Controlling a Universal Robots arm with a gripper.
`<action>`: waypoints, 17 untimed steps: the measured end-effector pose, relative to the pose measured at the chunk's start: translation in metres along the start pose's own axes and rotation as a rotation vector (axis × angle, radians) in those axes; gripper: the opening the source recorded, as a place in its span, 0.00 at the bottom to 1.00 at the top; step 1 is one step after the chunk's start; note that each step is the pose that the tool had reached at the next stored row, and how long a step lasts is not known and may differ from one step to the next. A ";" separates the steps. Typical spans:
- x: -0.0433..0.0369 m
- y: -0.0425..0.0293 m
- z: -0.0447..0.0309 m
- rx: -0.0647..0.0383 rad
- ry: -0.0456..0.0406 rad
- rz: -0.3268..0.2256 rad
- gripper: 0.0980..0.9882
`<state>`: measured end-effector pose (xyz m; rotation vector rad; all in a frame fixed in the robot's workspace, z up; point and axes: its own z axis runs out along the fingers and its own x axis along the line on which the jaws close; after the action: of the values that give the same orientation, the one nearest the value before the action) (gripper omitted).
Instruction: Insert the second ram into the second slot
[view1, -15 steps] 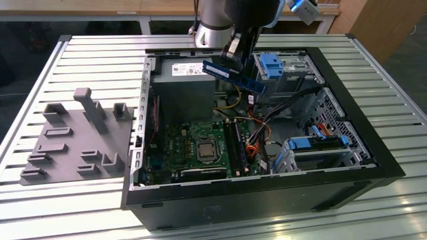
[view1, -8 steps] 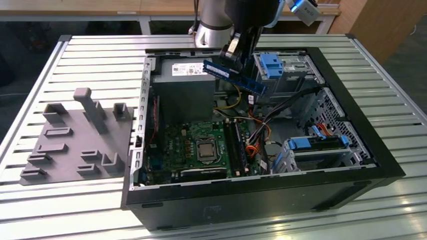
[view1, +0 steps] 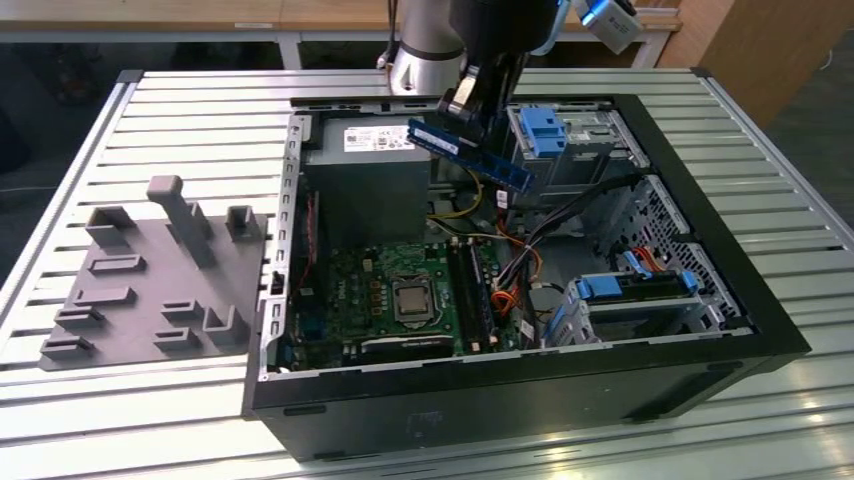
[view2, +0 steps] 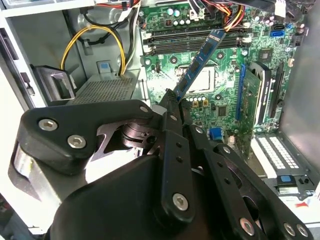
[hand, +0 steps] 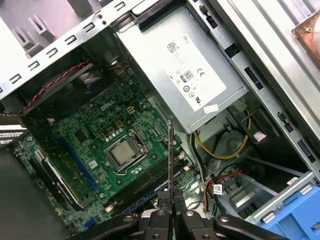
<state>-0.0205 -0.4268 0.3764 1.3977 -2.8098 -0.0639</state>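
while the gripper (view1: 458, 118) is clamped near the middle of the second ram (view1: 487, 160), the stick hangs over the open case (view1: 731, 262), not seated.
in the exterior view the stick is tilted, its long axis running through the fingers down toward the exterior view's right, up by the power supply (view1: 367, 170). the memory slots (view1: 470, 285) lie lower, beside the cpu socket (view1: 404, 298), well apart from it. in both wrist views the stick juts out past the fingertips, one end toward the motherboard (hand: 95, 145). in the second wrist view it crosses the slots at an angle, so i judge it isn't lined up yet. can't tell which slot is filled.
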 end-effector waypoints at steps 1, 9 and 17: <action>0.0000 0.0000 0.0000 0.000 -0.0003 0.008 0.04; 0.0000 0.0000 0.0000 0.001 -0.0016 0.043 0.04; 0.0000 0.0000 0.0000 0.001 -0.0026 0.074 0.04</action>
<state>-0.0205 -0.4268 0.3764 1.2937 -2.8607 -0.0636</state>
